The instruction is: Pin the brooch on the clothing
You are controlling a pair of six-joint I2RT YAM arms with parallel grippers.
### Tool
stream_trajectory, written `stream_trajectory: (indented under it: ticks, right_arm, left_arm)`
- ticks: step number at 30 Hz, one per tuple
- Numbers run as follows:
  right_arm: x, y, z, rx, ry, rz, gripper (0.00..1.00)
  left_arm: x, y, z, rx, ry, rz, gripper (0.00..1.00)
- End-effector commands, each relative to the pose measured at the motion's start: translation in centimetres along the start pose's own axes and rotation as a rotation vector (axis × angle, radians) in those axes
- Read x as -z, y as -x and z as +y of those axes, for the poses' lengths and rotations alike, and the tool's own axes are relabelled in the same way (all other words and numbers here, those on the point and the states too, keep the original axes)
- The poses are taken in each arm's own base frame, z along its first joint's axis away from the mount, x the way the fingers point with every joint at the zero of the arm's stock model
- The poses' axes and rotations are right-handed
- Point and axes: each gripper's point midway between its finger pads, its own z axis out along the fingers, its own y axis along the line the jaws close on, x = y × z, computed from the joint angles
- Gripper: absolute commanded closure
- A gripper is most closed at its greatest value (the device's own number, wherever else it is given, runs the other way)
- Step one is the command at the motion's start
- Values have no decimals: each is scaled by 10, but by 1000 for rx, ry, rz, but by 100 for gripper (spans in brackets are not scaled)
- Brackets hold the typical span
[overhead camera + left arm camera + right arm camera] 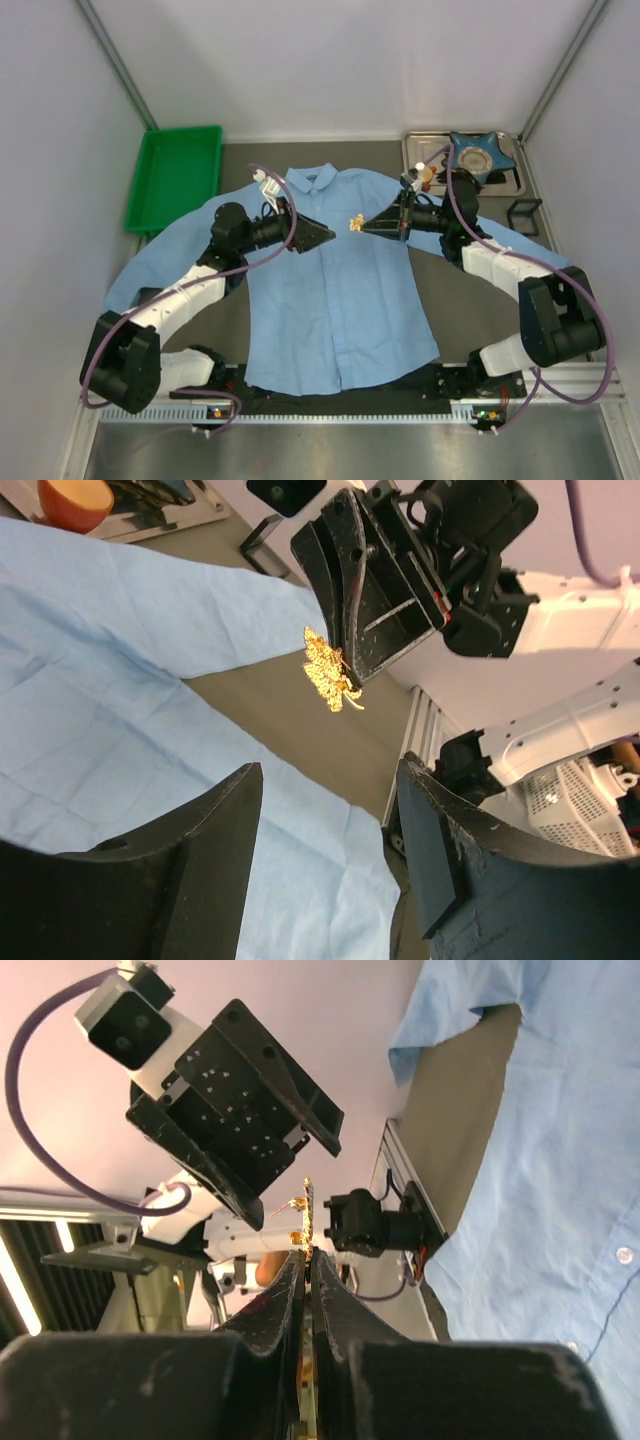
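Observation:
The clothing (340,300), a light blue button-up shirt, lies flat across the table with its collar at the far side. The small gold brooch (354,223) hangs above the shirt's chest, pinched edge-on at the tips of my right gripper (368,226), which is shut on it. The left wrist view shows the brooch (328,670) at the black right fingers (360,590). The right wrist view shows the brooch (307,1215) sticking out past the closed tips (310,1255). My left gripper (325,235) faces it from the left, a short way off, open and holding nothing (330,770).
A green bin (175,175) stands at the back left. A metal tray (505,178) at the back right carries a blue star-shaped dish (480,155) and an orange cup (425,175). A small black object (525,215) lies in front of the tray's right corner.

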Motion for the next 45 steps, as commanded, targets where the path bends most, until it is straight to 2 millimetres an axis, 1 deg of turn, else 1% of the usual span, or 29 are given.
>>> stream_trajectory:
  ticks: [1,2,3,5,9,10,11,13,14,16,17,19,21,23,25,27,28,30,31,33,40,45]
  right_arm:
    - [-3,8,45,123,119,-101,100]
    - [-4,8,47,129,122,-110,100]
    - [-6,4,50,140,131,-104,100]
    - [-8,2,53,151,138,-104,100]
    - [-7,-5,56,181,143,-90,100]
    - [-7,-6,57,185,143,-88,100]
    - [-7,-7,57,187,142,-85,100]
    - [-6,-9,56,195,140,-84,100]
    - [-6,-9,56,196,140,-86,100]
    - [-6,-8,55,201,139,-91,100]
    - [-6,-7,55,204,139,-93,100]
    - [-6,-7,57,216,143,-95,100]
    - [-6,-5,58,227,144,-100,100]
    - [-7,-4,57,226,141,-102,100]
    - [-8,-3,60,242,147,-98,100]
    - [-8,-2,62,251,151,-99,100]
    - [-7,-3,64,255,155,-97,100]
    - [-7,-4,66,263,161,-94,100]
    - [-7,-5,65,265,162,-88,100]
    - [-6,-7,67,275,168,-84,100]
    - [-7,-17,67,293,178,-61,100]
    - [-8,-20,68,307,179,-55,100]
  left_arm:
    - [-10,38,-22,23,-73,-120,39]
    - [-13,42,-23,29,-69,-135,39]
    - [-15,43,-21,49,-66,-141,41]
    - [-20,43,-23,55,-77,-140,44]
    - [-25,42,-18,102,-71,-150,49]
    - [-25,44,-20,100,-76,-157,50]
    - [-26,45,-20,101,-79,-161,54]
    - [-25,42,-24,95,-108,-150,58]
    - [-25,42,-31,75,-138,-149,61]
    - [-24,36,-34,73,-158,-135,61]
    - [-24,37,-41,57,-183,-137,60]
    - [-23,33,-48,37,-213,-123,56]
    - [-22,33,-54,18,-234,-123,53]
    - [-22,33,-53,18,-233,-122,53]
    - [-24,36,-53,4,-238,-128,53]
    - [-26,37,-53,2,-241,-129,54]
    - [-26,40,-54,-3,-246,-131,57]
    - [-28,39,-51,-1,-239,-131,62]
    - [-29,39,-50,6,-230,-129,66]
    - [-29,40,-47,17,-218,-136,69]
    - [-31,42,-44,31,-203,-144,69]
    - [-32,40,-43,36,-201,-134,73]
